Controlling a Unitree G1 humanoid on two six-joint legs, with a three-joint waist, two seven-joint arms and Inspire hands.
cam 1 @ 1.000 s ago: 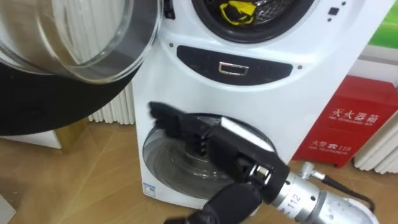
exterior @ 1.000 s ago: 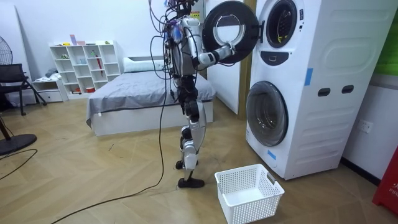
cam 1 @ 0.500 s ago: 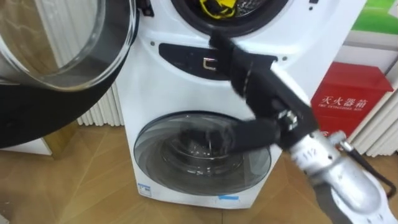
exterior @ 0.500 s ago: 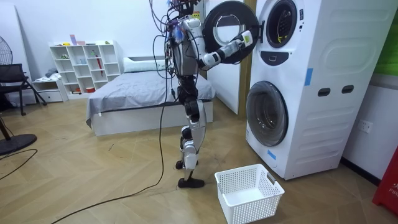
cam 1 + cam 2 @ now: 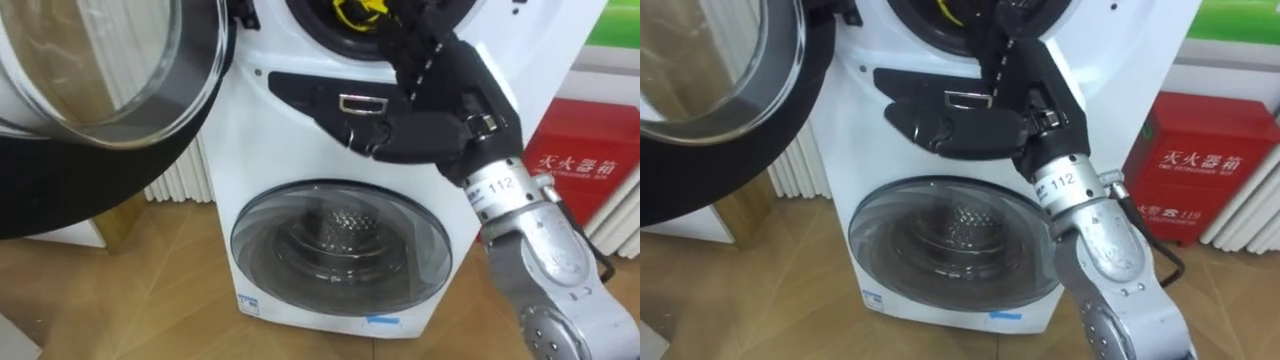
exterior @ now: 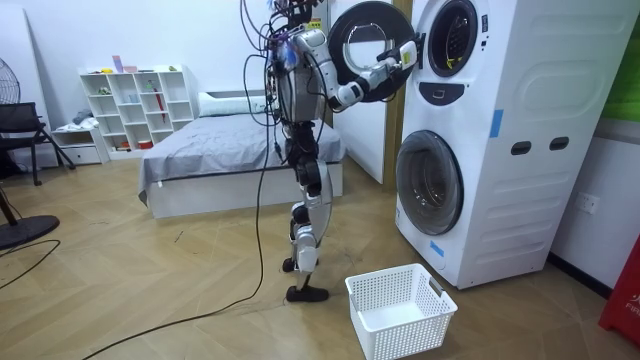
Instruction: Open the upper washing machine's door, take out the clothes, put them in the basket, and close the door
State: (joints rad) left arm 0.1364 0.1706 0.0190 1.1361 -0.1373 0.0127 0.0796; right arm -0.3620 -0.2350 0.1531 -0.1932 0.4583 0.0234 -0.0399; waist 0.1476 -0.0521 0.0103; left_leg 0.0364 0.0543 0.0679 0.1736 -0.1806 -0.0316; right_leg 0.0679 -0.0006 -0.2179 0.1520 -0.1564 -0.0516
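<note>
Holds right hand (image 5: 440, 95) up at the upper washing machine (image 5: 262, 45) opening, fingers straight and loose, gripping nothing. Faces yellow clothes (image 5: 358, 12) lying inside the drum, just beside the fingertips, door (image 5: 90, 170) swung wide left.

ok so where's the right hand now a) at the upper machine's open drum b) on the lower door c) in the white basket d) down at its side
a: the right hand is raised to the mouth of the upper drum, fingers toward the yellow cloth inside, above the shut lower door.
</note>
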